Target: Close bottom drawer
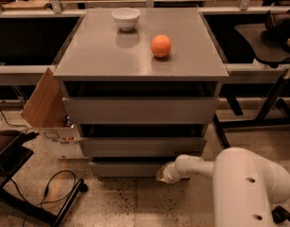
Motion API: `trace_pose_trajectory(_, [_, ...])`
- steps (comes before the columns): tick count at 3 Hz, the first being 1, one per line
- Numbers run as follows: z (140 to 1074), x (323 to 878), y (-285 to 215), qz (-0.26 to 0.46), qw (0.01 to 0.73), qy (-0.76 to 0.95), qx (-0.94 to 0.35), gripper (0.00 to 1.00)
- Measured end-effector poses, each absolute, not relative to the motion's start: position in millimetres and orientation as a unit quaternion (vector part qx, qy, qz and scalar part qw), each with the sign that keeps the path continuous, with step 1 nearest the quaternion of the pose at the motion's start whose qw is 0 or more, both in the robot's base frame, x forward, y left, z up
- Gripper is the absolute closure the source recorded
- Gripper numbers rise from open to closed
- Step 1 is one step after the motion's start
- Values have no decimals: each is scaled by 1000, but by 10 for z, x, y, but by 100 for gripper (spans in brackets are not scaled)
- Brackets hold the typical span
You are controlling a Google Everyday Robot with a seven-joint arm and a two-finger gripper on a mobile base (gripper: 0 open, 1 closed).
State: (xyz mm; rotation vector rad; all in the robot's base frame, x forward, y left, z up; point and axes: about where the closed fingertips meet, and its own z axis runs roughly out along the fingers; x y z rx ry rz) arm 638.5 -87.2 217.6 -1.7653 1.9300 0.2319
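Note:
The grey cabinet (140, 56) has three handleless drawers. The bottom drawer (128, 168) is the narrowest and lowest, its flat grey front set just above the floor. My white arm reaches in from the lower right. My gripper (162, 174) is at the right end of the bottom drawer's front, pressed against or right next to it. The gripper's tip is plainly visible.
A white bowl (125, 18) and an orange (161, 46) sit on the cabinet top. An open cardboard box (52, 115) stands at the cabinet's left. A black stand and cable (50, 193) lie on the floor at lower left. Desk legs (272, 108) stand at the right.

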Motion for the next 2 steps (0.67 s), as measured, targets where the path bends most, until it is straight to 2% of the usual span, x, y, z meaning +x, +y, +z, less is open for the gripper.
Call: trace_pose_trajectory(2, [3623, 6624, -1755, -67, 280, 705, -648, 100])
